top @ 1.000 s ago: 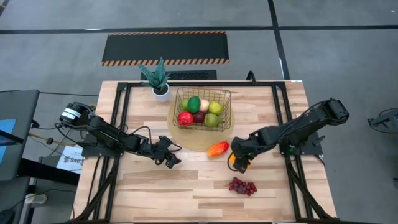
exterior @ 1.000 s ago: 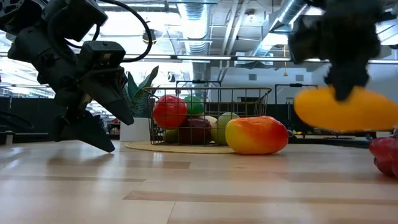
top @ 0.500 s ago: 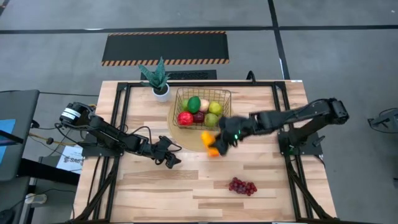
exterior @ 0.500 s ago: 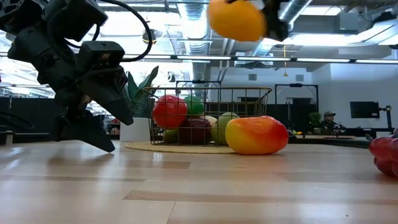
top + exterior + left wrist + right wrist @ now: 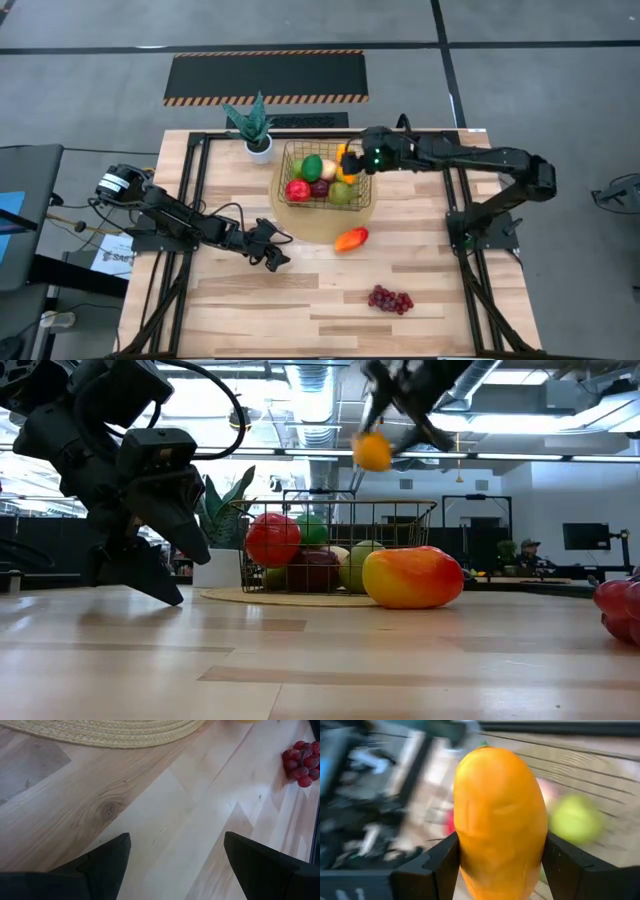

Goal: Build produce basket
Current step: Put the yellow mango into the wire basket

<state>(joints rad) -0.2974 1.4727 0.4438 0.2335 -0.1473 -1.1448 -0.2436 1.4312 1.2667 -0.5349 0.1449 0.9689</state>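
Note:
The gold wire basket (image 5: pixel 367 172) stands on a round straw mat toward the table's far edge, with several fruits inside: a red apple (image 5: pixel 297 190), a green lime (image 5: pixel 312 167), a dark red fruit and yellow-green ones. My right gripper (image 5: pixel 352 162) hovers over the basket's right side, shut on a yellow-orange fruit (image 5: pixel 500 820). An orange-red mango (image 5: pixel 351 238) lies on the mat's near edge; purple grapes (image 5: pixel 390 299) lie nearer on the wood. My left gripper (image 5: pixel 279 256) rests open, low over the table left of the mango. My right gripper pinches the yellow-orange fruit (image 5: pixel 373 451) between its two fingers (image 5: pixel 437 865), one on each long side (image 5: pixel 465 845). The arm reaches in from the table's right. The fruit is lifted clear, above the basket's rim.
A spiky green plant in a small white pot (image 5: pixel 258 147) stands just left of the basket at the far edge. Dark frame rails run along both table sides. Bare wood lies across the table's near half around the grapes.
My right gripper has carried the yellow-orange fruit up from the table near the mango, then toward the far edge and left, ending above the basket's right side. The fruit stayed in its hold. The left arm has kept still.

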